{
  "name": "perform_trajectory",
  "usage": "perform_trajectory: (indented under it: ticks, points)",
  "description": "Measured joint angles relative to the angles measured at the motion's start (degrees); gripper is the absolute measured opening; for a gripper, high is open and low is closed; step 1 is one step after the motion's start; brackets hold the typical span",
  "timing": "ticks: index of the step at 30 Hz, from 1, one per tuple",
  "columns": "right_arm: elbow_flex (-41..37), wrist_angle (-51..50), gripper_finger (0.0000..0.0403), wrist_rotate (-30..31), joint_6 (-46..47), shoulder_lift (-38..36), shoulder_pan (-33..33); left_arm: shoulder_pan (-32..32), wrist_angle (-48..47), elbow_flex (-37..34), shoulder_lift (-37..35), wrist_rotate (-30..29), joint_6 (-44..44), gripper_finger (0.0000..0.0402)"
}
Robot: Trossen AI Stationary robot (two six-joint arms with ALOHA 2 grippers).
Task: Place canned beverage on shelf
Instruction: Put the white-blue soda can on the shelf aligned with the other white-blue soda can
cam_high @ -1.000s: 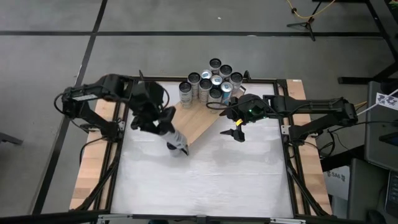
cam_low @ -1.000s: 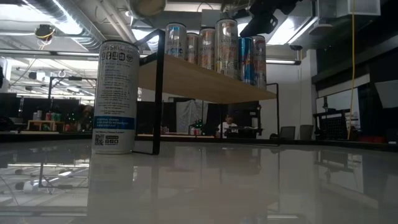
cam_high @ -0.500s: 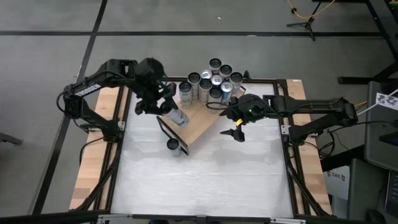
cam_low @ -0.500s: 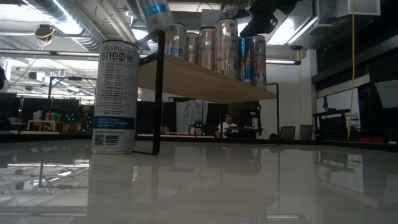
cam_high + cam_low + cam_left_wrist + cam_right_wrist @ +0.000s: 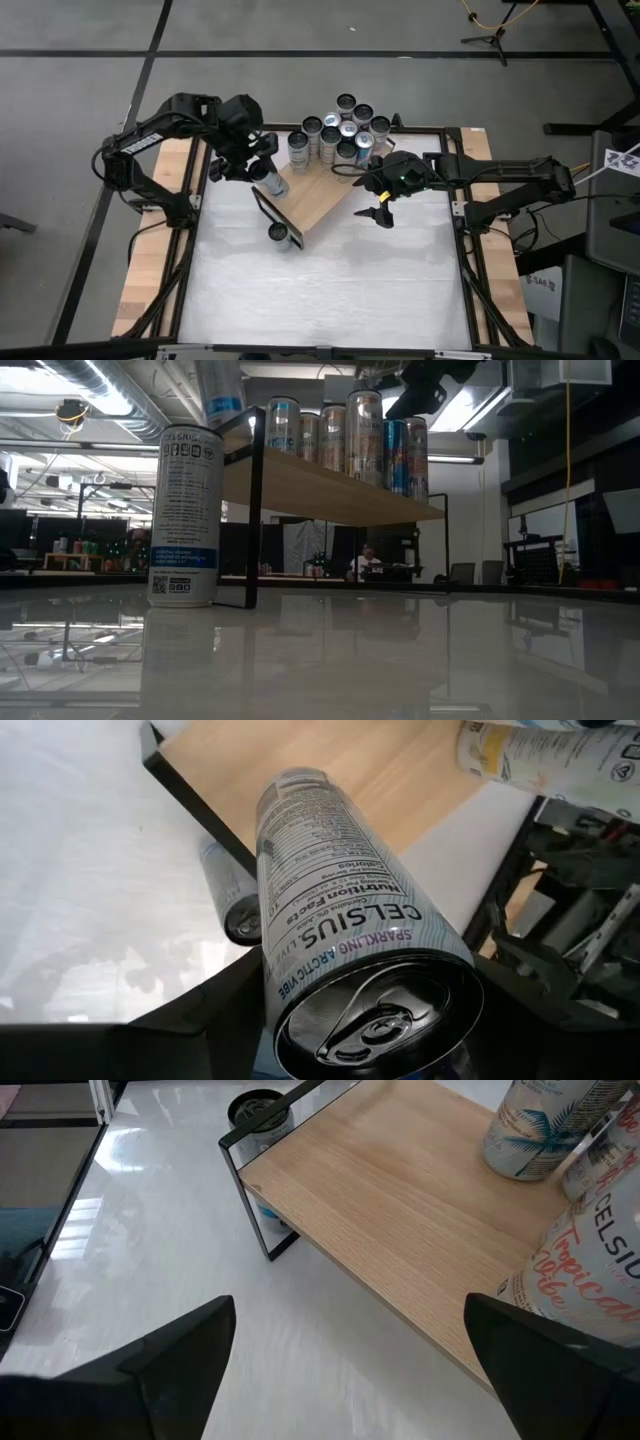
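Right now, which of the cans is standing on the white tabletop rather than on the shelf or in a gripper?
The lone can by the shelf's black end frame. The others cluster on the board's far end, and one is in the left gripper.

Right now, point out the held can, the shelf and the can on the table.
held can [image 5: 340, 935], left wrist view, on its printed side.
shelf [image 5: 400, 1210], right wrist view, on the bare board.
can on the table [image 5: 185, 515], low view, on its label.
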Motion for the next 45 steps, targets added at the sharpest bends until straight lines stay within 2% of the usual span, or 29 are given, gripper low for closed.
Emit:
perform_trajectory:
  ticks: [10, 23, 32, 45]
  points:
    - [0.0, 0.0, 0.0388, 0.0, 0.0, 0.0, 0.0, 0.2, -1.6, 0.1, 3.5, 3.3, 2.4, 0.0259]
    - [0.0, 0.0, 0.0388, 0.0, 0.0, 0.0, 0.0, 4.3, -1.8, 0.0, 8.7, 8.9, 7.6, 0.0262]
    - [0.0, 0.0, 0.0388, 0.0, 0.0, 0.0, 0.0, 5.4, -1.2, 0.0, 9.5, 10.1, 10.9, 0.0295]
    - [0.0, 0.0, 0.0388, 0.0, 0.0, 0.0, 0.0, 5.4, -1.2, 0.0, 9.5, 10.3, 12.3, 0.0294]
